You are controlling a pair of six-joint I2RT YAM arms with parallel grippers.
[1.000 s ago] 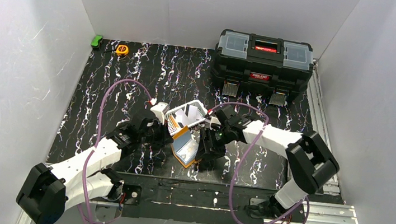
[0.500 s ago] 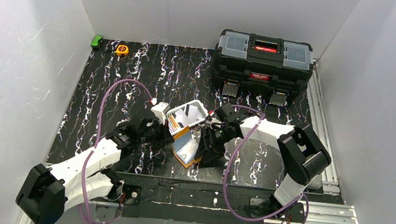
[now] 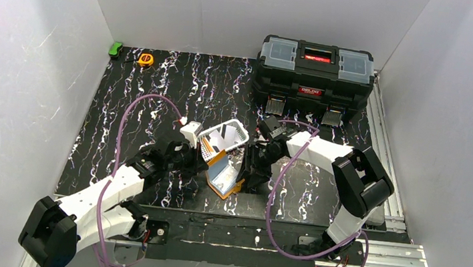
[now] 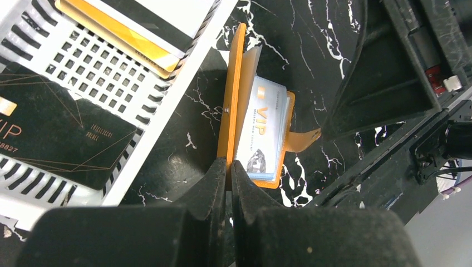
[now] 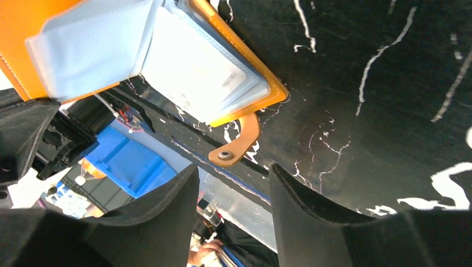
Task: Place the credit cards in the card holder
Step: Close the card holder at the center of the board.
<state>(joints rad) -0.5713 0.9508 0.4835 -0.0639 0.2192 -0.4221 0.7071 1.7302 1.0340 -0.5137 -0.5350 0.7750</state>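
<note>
We can't count what's inside the card holder (image 4: 229,100): one pale VIP card (image 4: 261,128) shows, the rest hidden in pockets. The basket (image 4: 181,83) is cut off by the frame; we count 1 black card, 1 gold card and 1 white card in it. The holder stands open beside the basket, near the surface (image 4: 311,33) front edge. The left gripper (image 4: 228,172) is pinched tight on its orange cover. The right gripper (image 5: 232,172) is spread and empty, by the snap tab (image 5: 236,144).

the white basket (image 4: 161,105) runs off the top and left edges of the left wrist view, which cut off its gold card, black card and white card. in the right wrist view the card holder (image 5: 33,14) is cropped at the top, its pockets blurred and their print unreadable.
</note>
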